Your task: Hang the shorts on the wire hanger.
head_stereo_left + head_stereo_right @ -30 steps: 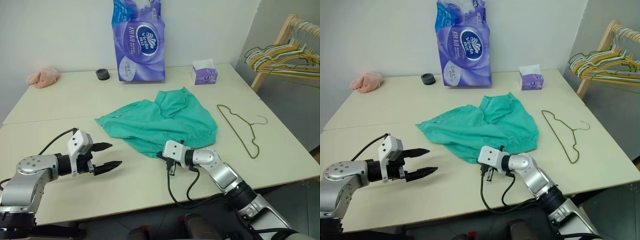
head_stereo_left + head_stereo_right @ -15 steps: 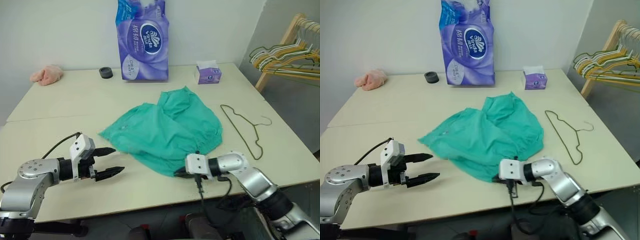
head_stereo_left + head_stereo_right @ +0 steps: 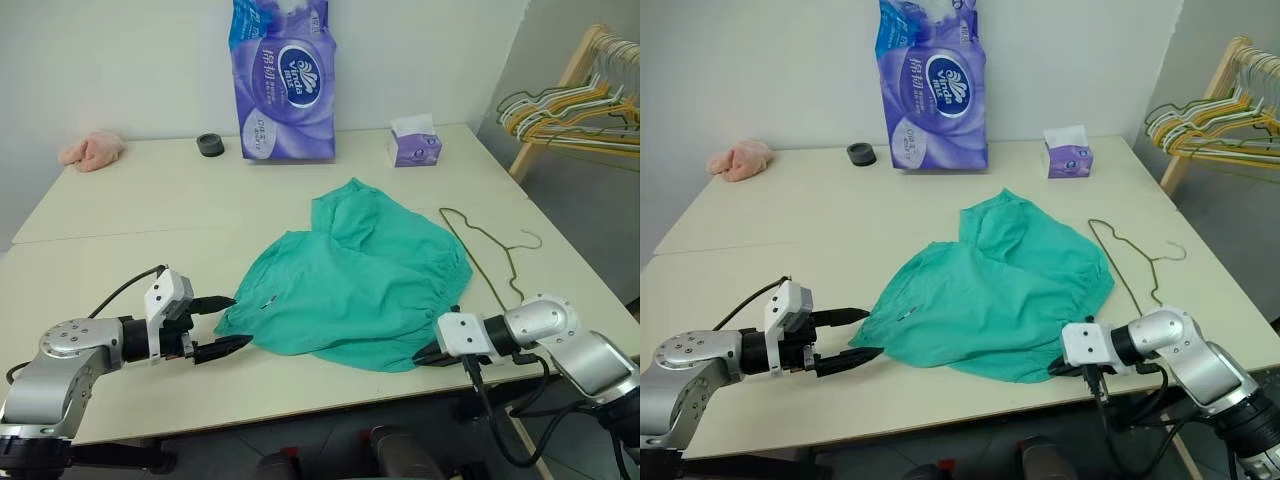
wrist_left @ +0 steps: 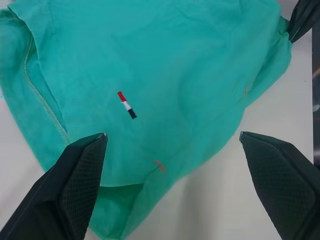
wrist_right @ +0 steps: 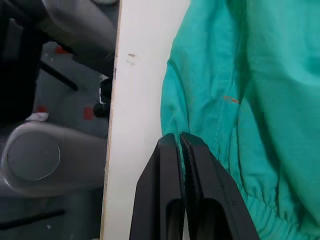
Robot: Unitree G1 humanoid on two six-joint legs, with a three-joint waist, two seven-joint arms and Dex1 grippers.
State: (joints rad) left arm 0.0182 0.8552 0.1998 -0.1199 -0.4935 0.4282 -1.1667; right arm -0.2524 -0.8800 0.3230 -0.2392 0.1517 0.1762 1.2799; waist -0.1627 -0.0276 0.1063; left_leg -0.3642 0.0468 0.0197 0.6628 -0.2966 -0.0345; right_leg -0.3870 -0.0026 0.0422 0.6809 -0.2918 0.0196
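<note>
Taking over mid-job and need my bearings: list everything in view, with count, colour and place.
shorts: one, teal-green, spread mid-table, close beside the wire hanger
wire hanger: one, olive-green, flat, right of shorts
tissue pack: one, purple, back edge
tissue box: one, purple, back right
black ring: one, left of the pack
pink cloth: one, back left
hanger rack: wooden, beyond the table's right
table: one, cream
left gripper: open, at shorts' left edge
right gripper: shut on shorts' near hem
</note>
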